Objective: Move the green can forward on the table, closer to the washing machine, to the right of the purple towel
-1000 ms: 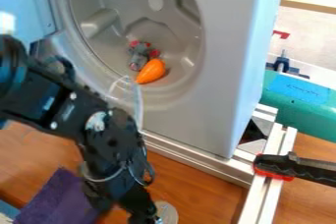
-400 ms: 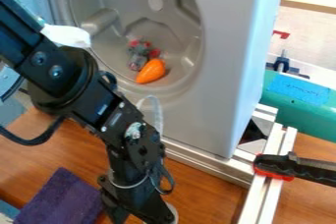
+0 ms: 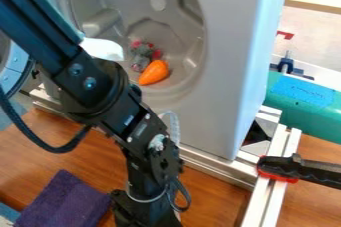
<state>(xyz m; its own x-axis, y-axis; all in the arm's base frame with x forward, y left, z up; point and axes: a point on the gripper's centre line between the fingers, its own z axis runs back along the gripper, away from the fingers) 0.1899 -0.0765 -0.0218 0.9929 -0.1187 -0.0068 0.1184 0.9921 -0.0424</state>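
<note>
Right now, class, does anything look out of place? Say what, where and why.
The orange carrot-shaped object lies beside a small grey toy in the grey drum, perhaps an odd spot if laundry belongs there. No spill or damage stands out.

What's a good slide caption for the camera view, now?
Arm in front of gray drum, orange toy and plush inside; gripper at bottom edge, beside purple cloth.

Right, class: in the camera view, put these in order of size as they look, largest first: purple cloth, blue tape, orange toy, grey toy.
1. Purple cloth
2. Blue tape
3. Orange toy and grey toy: too alike to rank
</note>
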